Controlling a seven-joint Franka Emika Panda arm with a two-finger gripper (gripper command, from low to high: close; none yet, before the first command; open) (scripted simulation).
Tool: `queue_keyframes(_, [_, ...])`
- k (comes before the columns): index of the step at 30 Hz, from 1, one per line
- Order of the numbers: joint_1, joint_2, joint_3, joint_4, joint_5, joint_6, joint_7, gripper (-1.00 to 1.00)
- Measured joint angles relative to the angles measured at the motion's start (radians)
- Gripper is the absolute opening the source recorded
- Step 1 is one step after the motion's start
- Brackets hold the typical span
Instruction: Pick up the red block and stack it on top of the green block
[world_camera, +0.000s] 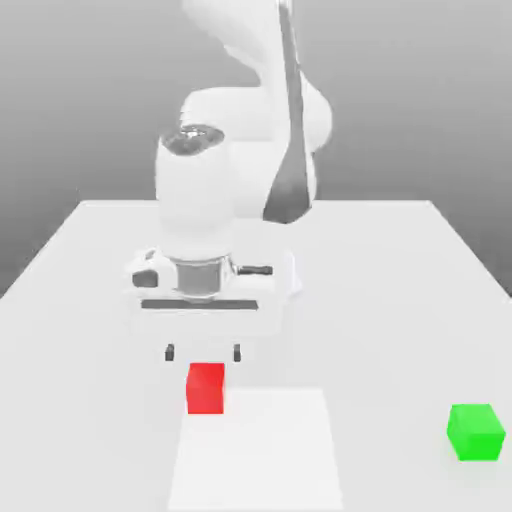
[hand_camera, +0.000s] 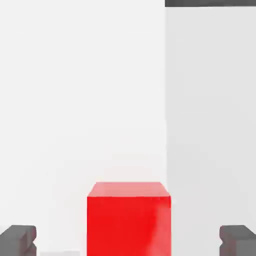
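Jaws (world_camera: 203, 353), wide open and empty, above the red block (world_camera: 206, 388), which lies between the fingertips' lines in the hand view. The red block sits on the desk (world_camera: 380, 350) at the back edge of a white patch (world_camera: 258, 450); the green block (world_camera: 475, 433) stands well apart, toward the exterior view's right. For a sound grasp, the descent is best kept vertical, with clearance equal on both sides, closing low on opposite faces before any lift.

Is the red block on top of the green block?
No, the red block sits well apart from the green block.
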Motion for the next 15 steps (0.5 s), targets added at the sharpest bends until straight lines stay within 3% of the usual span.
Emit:
queue_keyframes(2, [-0.033, 0.075, 0.042, 0.009, 0.038, 0.064, -0.028, 0.0])
queue_keyframes(3, [-0.051, 0.111, 0.062, 0.014, 0.045, 0.094, -0.034, -1.0])
queue_keyframes(10, [-0.059, 0.12, 0.07, 0.015, 0.047, 0.102, -0.035, -1.0])
queue_keyframes(15, [-0.051, -0.035, 0.04, -0.008, -0.03, -0.03, 0.021, -1.0])
